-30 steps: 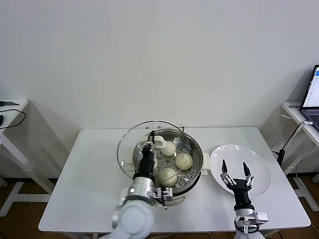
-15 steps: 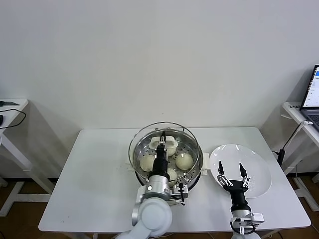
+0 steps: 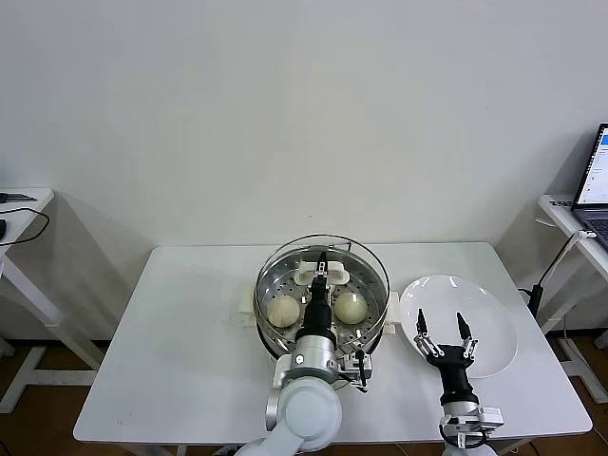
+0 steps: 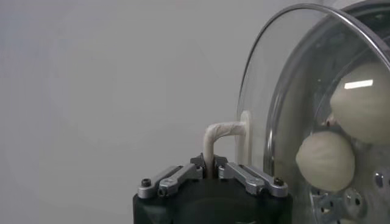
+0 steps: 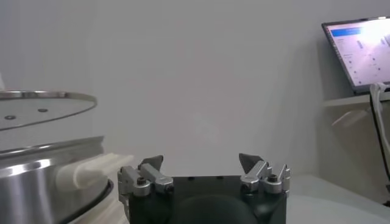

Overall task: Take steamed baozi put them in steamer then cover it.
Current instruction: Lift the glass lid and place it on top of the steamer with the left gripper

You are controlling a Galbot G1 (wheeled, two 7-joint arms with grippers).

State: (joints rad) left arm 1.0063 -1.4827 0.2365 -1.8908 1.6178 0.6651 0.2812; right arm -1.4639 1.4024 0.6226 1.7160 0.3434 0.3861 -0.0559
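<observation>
1. Left gripper [image 3: 323, 267] is clamped on the lid's handle [image 4: 220, 135], holding the lid [image 3: 321, 275] over the steamer [image 3: 321, 334].
2. In the right wrist view the lid rim sits apart from the pot rim.
3. Buns [image 3: 283, 310] lie on the perforated tray, seen through the glass.
4. Right gripper [image 3: 443, 328] hovers at the near edge of the plate [image 3: 494, 328], fingers spread apart, holding nothing.
5. Steamer and plate sit on the table [image 3: 180, 332].
</observation>
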